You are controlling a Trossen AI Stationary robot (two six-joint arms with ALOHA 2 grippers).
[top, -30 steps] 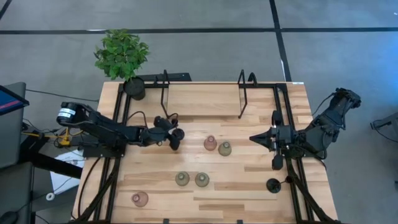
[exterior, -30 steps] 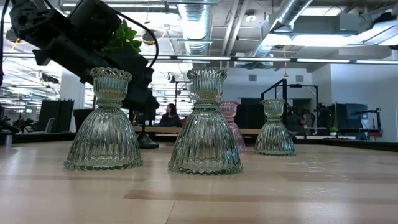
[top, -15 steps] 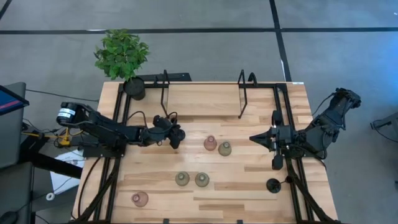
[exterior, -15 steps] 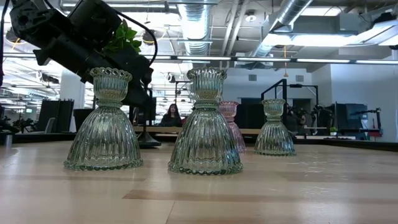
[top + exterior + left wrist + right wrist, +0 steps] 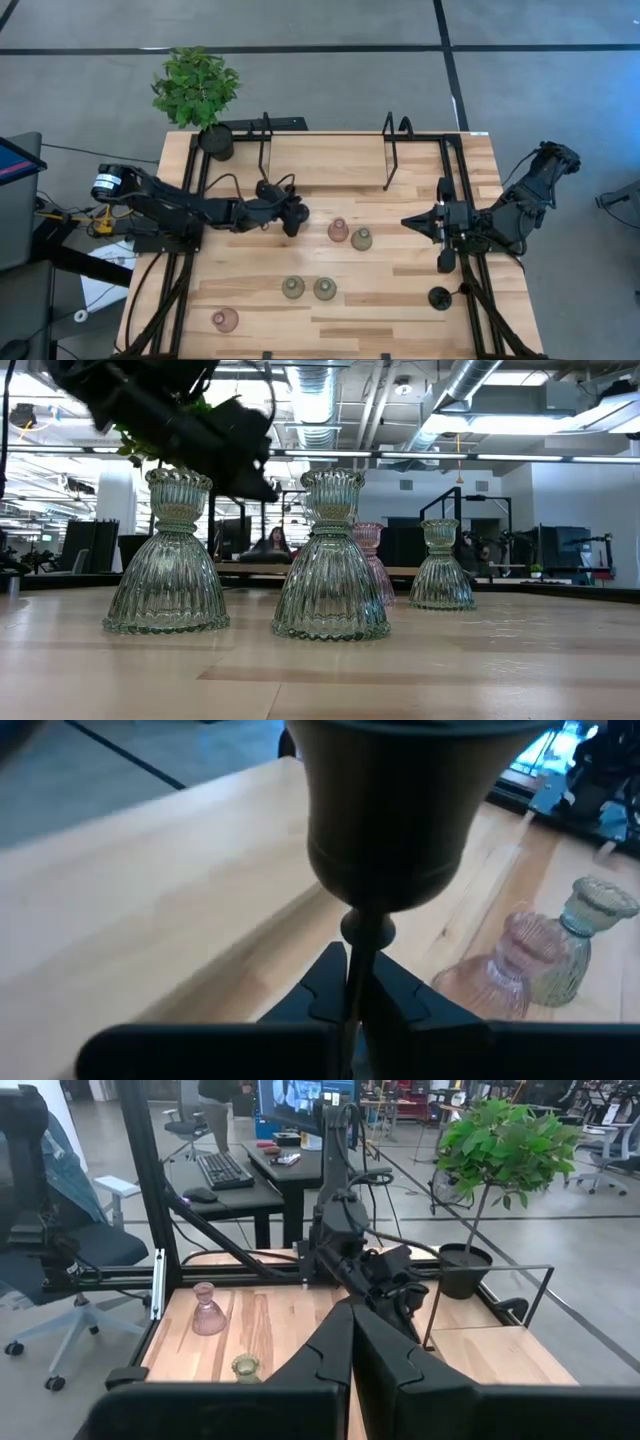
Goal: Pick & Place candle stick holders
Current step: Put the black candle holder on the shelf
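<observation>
My left gripper [image 5: 291, 216] hangs over the table's middle left, shut on a black candle stick holder [image 5: 390, 810] whose cup fills the left wrist view. Glass holders stand on the wood: a pink one [image 5: 338, 230] and an olive one [image 5: 361, 239] just right of my left gripper, two olive ones [image 5: 293, 288] [image 5: 325, 289] nearer the front, and a pink one [image 5: 225, 320] at the front left. Another black holder [image 5: 439, 297] stands on its round base at the right. My right gripper [image 5: 410, 222] waits shut, held high at the right. My left gripper pinches the black holder's thin stem [image 5: 358, 948] between its two fingers, just below the small knob under the cup. The fingers slant down from the table's left and lie across the stem. The holder is lifted clear of the table, cup uppermost; its base is hidden below the fingers.
A potted plant [image 5: 200, 90] stands at the far left corner. Two black wire frames [image 5: 265, 140] [image 5: 395, 150] rise along the far edge with bare wood between them. In the low view the front glass holders [image 5: 167, 555] [image 5: 331, 560] stand close; a person [image 5: 272, 545] sits far behind.
My left gripper has shut on the black holder's stem, then risen and gone a little toward the table's right. The holder's base, which stood on the wood, has come up clear of the table. My right arm has kept still.
</observation>
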